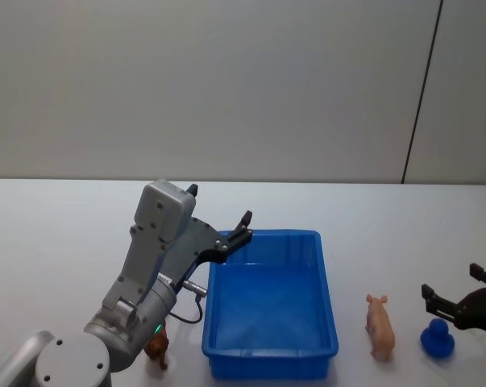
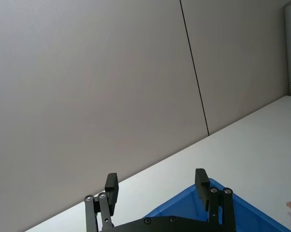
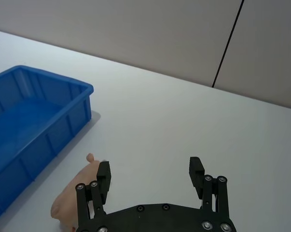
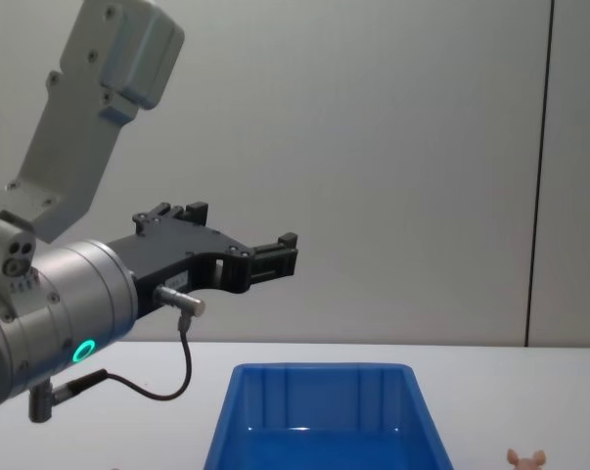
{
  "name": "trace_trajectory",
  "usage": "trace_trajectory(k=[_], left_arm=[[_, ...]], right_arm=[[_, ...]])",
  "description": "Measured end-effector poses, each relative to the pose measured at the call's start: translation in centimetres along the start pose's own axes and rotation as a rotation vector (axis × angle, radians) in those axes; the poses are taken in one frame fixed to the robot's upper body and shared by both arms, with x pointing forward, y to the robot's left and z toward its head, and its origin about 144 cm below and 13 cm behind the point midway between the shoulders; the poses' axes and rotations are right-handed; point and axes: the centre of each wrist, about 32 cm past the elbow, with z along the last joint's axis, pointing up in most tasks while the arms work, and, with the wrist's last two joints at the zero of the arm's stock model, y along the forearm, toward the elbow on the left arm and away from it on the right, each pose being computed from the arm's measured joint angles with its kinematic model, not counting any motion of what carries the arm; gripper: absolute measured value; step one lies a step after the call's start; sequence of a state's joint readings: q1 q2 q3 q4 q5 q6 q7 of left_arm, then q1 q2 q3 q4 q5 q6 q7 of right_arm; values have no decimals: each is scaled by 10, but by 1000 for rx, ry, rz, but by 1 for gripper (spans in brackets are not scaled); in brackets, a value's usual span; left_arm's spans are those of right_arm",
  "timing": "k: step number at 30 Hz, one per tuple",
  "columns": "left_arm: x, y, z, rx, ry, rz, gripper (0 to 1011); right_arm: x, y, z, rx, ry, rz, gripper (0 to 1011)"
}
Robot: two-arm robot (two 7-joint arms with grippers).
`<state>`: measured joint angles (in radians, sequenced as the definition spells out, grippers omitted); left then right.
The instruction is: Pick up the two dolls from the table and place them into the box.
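Blue plastic bin is sitting on the white table before me. I am holding my left gripper raised over its far left corner, fingers spread wide with nothing between them. My right gripper is hovering low, equally wide, just beside the blue plush toy. A peach pig is lying between that toy and the bin. A small brown animal is standing by the bin's near left corner.
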<state>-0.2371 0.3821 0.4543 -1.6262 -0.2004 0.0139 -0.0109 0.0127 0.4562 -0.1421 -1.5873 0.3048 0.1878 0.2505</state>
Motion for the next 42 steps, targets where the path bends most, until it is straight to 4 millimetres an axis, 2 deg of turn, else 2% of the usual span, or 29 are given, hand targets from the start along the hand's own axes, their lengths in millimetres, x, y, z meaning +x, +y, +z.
trace_trajectory(k=[33,42], left_arm=[[0,0,0,0,0,0,1001],[0,0,0,0,0,0,1001]], right_arm=[[15,21,-25,-213,70,108,1001],[17,23,-29,-241,84,118,806]])
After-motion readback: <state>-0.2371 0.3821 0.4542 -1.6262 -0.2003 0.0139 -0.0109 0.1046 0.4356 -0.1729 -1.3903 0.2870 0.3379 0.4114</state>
